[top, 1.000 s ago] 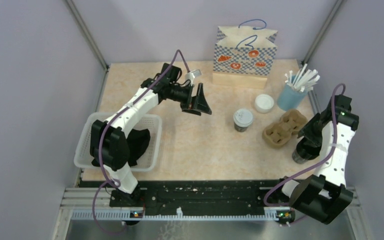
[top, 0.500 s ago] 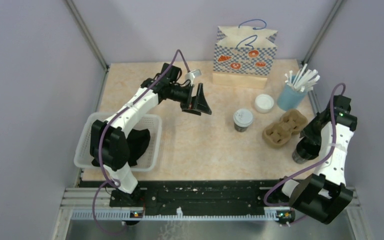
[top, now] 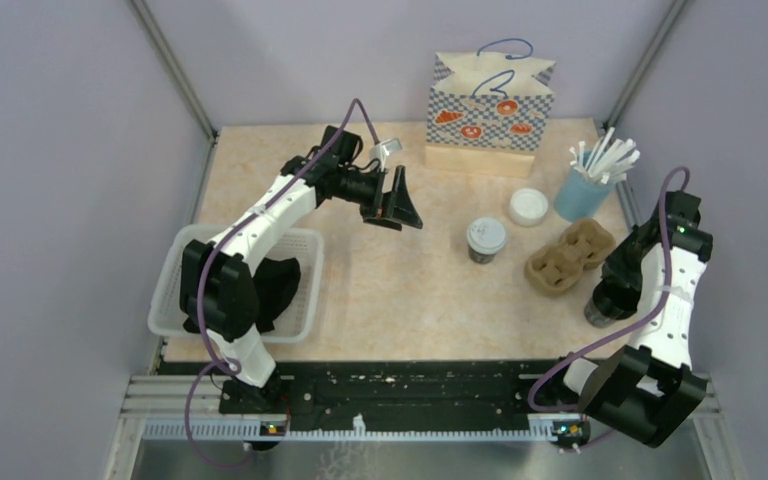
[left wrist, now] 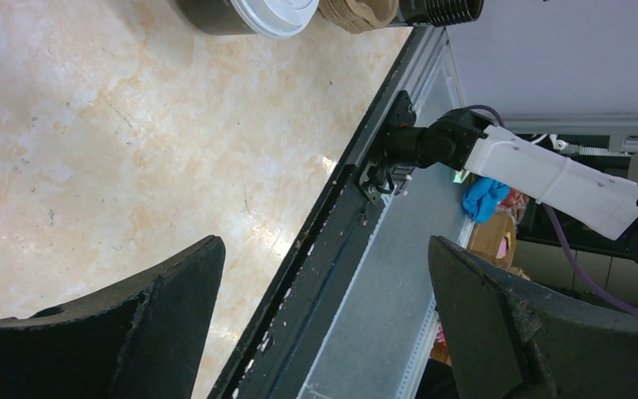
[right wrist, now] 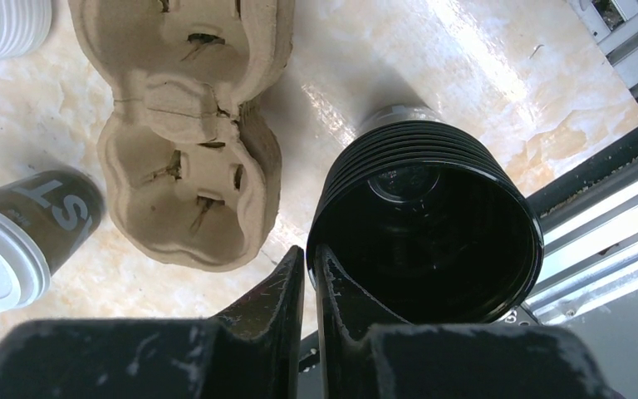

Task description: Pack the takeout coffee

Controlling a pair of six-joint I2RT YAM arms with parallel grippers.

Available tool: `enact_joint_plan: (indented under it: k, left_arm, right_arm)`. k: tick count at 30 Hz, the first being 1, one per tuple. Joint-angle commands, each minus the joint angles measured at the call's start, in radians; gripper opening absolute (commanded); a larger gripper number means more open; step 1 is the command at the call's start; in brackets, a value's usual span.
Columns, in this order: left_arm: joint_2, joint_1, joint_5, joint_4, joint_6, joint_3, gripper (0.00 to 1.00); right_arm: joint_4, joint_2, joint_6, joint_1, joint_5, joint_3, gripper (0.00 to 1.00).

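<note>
One takeout coffee cup [top: 486, 238], dark-sided with a pale lid, stands mid-table left of the cardboard cup carrier [top: 568, 258]; the right wrist view catches it at the left edge [right wrist: 12, 241], and its lid shows at the top of the left wrist view [left wrist: 253, 12]. My right gripper [right wrist: 309, 253] is shut on the rim of a stack of larger black lidless cups [right wrist: 428, 233], one finger inside and one outside the wall, at the table's right near corner [top: 596, 312]. My left gripper [left wrist: 324, 245] hangs wide open above the table's middle [top: 400, 205], holding nothing.
The patterned paper bag [top: 490, 105] stands at the back. A stack of white lids [top: 528, 205] and a blue cup of straws [top: 590, 180] sit behind the carrier [right wrist: 187, 133]. A white basket [top: 180, 270] with dark cloth sits at the left. The black front rail [left wrist: 332, 241] is close.
The right gripper's fingers have closed together onto the black cup stack's rim. The left arm has not moved.
</note>
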Motion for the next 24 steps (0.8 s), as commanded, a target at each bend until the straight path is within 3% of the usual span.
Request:
enact_joint_plan:
  k: [1, 8, 24]
  left_arm:
    - [0.003, 0.003, 0.029, 0.013, 0.018, 0.031, 0.98]
    - [0.0, 0.002, 0.03, 0.014, 0.018, 0.029, 0.98]
    - [0.004, 0.003, 0.037, 0.018, 0.014, 0.026, 0.98]
  right_arm:
    - [0.026, -0.001, -0.006, -0.007, 0.015, -0.001, 0.09]
    - [0.025, -0.005, -0.008, -0.007, 0.015, -0.004, 0.0]
    - [-0.024, -0.031, -0.003, -0.007, 0.06, 0.034, 0.0]
